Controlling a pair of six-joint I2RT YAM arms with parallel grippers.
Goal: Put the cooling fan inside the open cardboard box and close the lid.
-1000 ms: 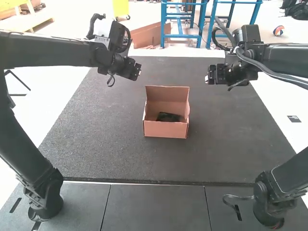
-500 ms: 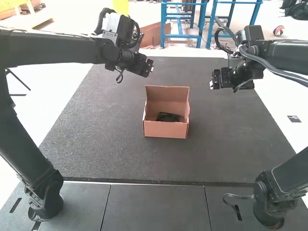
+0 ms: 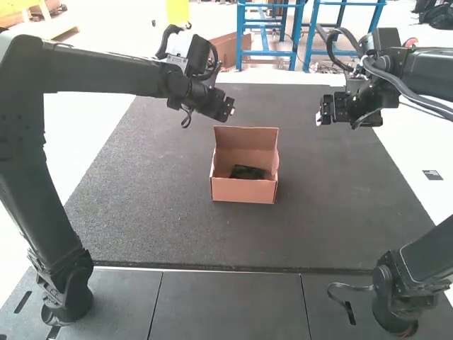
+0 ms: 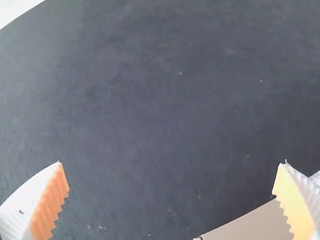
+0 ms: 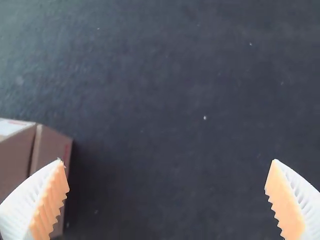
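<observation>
Inside rectangular cardboard box [image 3: 244, 190], black fan [image 3: 248, 171]

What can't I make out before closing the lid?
- Cooling fan: high view, small dark shape; the cardboard box's front wall hides its lower part.
- Box, left wrist view: a corner, rest cut off by the edge.
- Box, right wrist view: one end, rest cut off by the edge.

We see a matt brown cardboard box [image 3: 243, 190] and a dark, rough, felt-like mat [image 3: 141, 191]. The fingers [image 5: 42, 200] look like ribbed white plastic with orange pads.
</observation>
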